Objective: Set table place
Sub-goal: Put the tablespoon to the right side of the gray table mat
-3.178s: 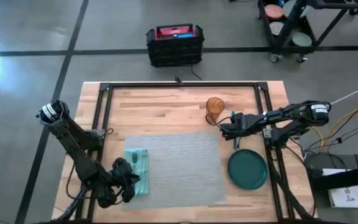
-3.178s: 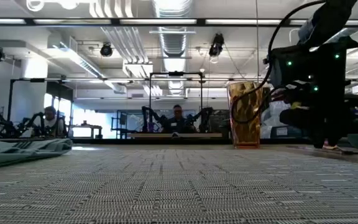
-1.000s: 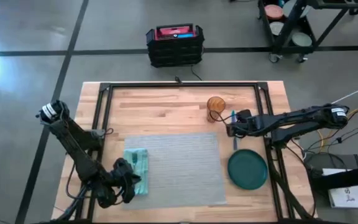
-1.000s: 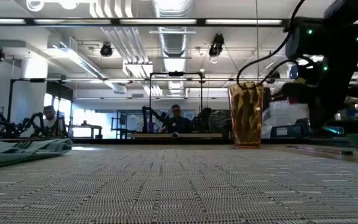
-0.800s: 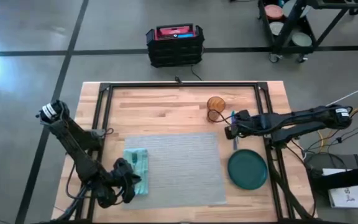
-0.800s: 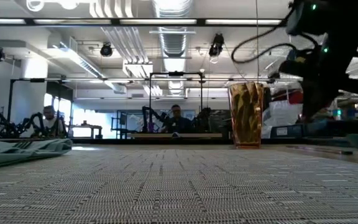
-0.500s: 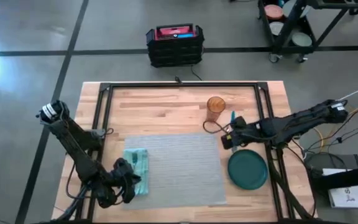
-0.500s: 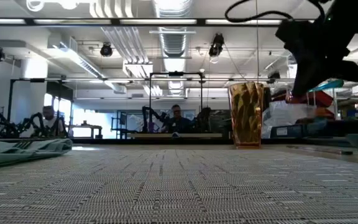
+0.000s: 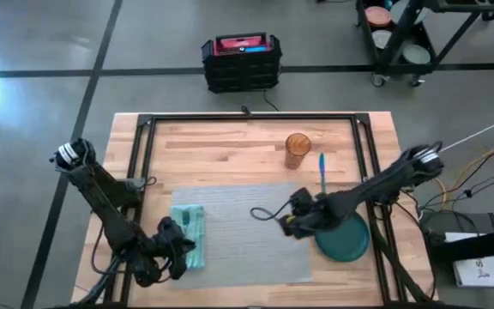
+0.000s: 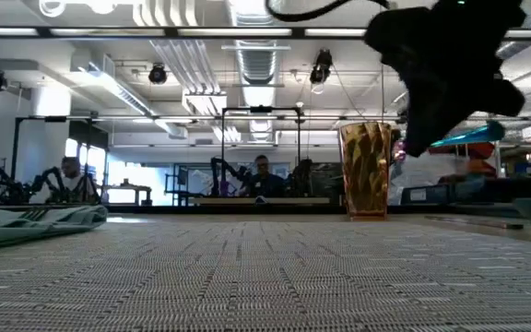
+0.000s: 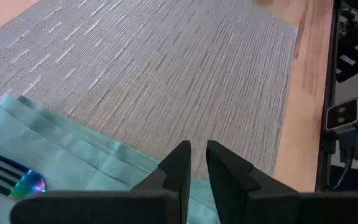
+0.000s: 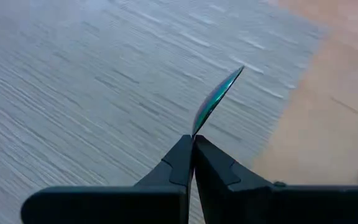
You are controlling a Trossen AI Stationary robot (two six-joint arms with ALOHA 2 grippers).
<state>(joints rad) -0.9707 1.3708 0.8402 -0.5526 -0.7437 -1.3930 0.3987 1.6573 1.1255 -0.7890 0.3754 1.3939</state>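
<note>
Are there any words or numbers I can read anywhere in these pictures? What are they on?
None can be read.
Red-topped black crate on the floor: a small blue mark, too blurred to read.
White sheet beside the table: dark marks, too small to read.
Placemat, napkin, plate, amber glass: no writing shows.
The right end effector holds a shiny utensil with no lettering.

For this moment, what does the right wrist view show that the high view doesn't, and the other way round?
Only the right wrist view: the right gripper pinching a thin iridescent utensil, seen edge-on, above the placemat near its border with the table.

Only the high view: the dark green plate partly under the right arm, the amber cup, the teal napkin, and the left gripper beside that napkin.

Both: the grey placemat and the wooden table.
</note>
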